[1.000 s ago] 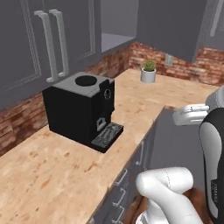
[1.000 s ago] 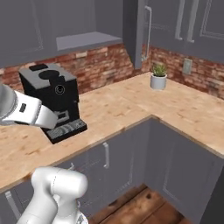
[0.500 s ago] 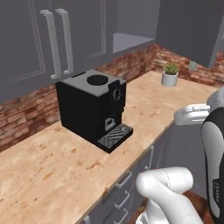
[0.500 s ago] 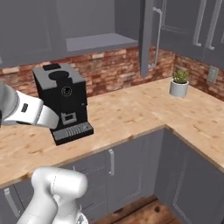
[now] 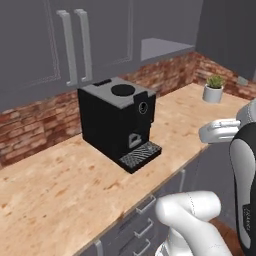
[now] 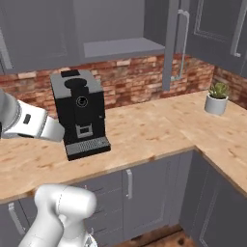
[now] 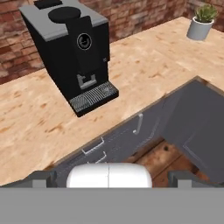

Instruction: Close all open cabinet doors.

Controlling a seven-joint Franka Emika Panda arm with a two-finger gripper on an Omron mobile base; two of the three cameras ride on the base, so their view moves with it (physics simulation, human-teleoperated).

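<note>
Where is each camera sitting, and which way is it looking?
Left base view: behind the arm, on its left, looking forward and down at the coffee machine under the cabinet doors; white arm at lower right.
Right base view: behind on the right, same counter, one open door; arm at lower left.
Hand view: on the hand, looking down at the machine and plant; tool tips at the bottom.
All three share the machine and plant.
</note>
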